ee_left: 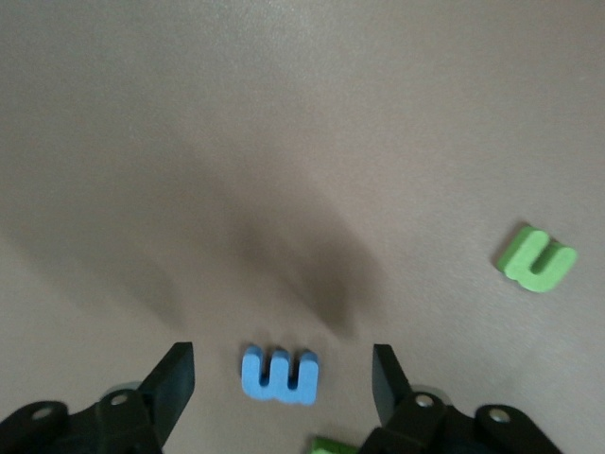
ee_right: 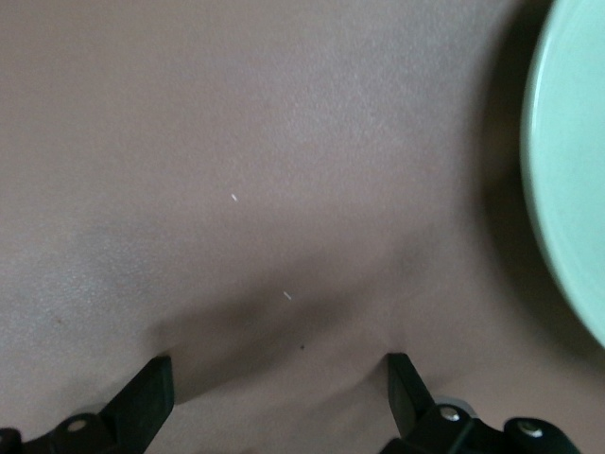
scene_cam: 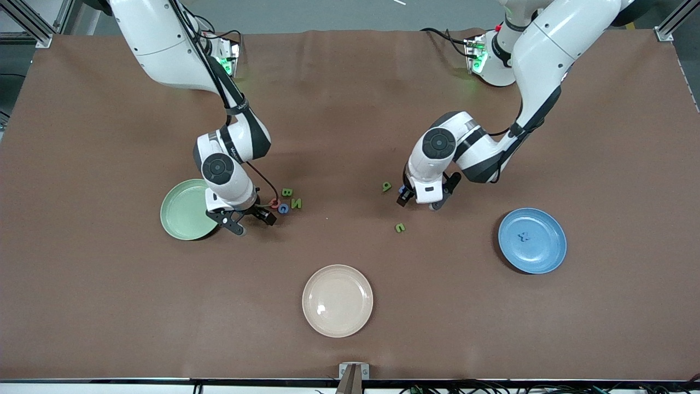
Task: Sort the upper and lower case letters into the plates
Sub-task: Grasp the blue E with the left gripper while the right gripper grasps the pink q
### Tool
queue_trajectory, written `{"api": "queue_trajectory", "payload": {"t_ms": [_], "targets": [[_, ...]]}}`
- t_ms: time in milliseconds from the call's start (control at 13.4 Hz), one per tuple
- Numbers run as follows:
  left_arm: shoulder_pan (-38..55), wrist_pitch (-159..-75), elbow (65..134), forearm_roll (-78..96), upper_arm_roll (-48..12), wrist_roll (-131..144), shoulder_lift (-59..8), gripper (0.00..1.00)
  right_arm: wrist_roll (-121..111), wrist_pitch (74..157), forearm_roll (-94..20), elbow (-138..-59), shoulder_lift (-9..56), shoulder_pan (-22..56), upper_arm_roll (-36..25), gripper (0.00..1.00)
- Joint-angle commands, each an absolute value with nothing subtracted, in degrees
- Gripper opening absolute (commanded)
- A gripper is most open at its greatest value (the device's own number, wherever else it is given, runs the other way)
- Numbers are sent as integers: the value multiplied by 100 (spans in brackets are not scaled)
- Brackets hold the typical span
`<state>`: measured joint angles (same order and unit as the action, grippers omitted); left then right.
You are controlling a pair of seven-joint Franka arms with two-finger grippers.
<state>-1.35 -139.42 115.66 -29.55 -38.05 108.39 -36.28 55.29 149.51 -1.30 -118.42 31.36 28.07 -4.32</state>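
My left gripper (scene_cam: pixel 419 200) is down at the mat in the middle of the table. In the left wrist view a small blue letter (ee_left: pixel 280 375) lies flat between its fingers (ee_left: pixel 175 380), and a gap shows on each side, so the left gripper (ee_left: pixel 282 378) is open. Two green letters (scene_cam: pixel 386 186) (scene_cam: pixel 400 227) lie close by. My right gripper (scene_cam: pixel 252 221) is open and empty over bare mat beside the mint green plate (scene_cam: pixel 183 210). A cluster of green, blue and red letters (scene_cam: pixel 286 200) lies next to it. The blue plate (scene_cam: pixel 541 257) holds one blue letter (scene_cam: pixel 524 237).
A cream-beige plate (scene_cam: pixel 337 300) sits near the front camera, midway along the table. The brown mat (scene_cam: pixel 350 109) covers the whole table. The right wrist view shows only mat and the mint plate's rim (ee_right: pixel 572 189).
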Motion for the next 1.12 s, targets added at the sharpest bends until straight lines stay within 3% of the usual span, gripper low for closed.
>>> {"api": "queue_trajectory", "payload": {"t_ms": [0,223,744,819,1042], "targets": [[-97,-14019,11549,-3252,-3797,11188,-3735,83,5984,14985,-149,-12085,3050,3137,-466,100],[-62,-14045,11575,-3261,-3797,11206,-3762,78,6160,14854,-158,-12120,2980,3278,-466,100],[-61,-14344,11690,-3261,-3797,11364,-3858,54,6153,14687,-158,-12296,2698,3375,-422,99],[-62,-14352,11689,-3261,-3797,11356,-3876,45,6100,14687,-150,-12296,2681,3375,-422,97],[-141,-14361,11663,-3261,-3797,11321,-3824,4,5915,14695,-149,-12278,2672,3358,-422,82]]}}
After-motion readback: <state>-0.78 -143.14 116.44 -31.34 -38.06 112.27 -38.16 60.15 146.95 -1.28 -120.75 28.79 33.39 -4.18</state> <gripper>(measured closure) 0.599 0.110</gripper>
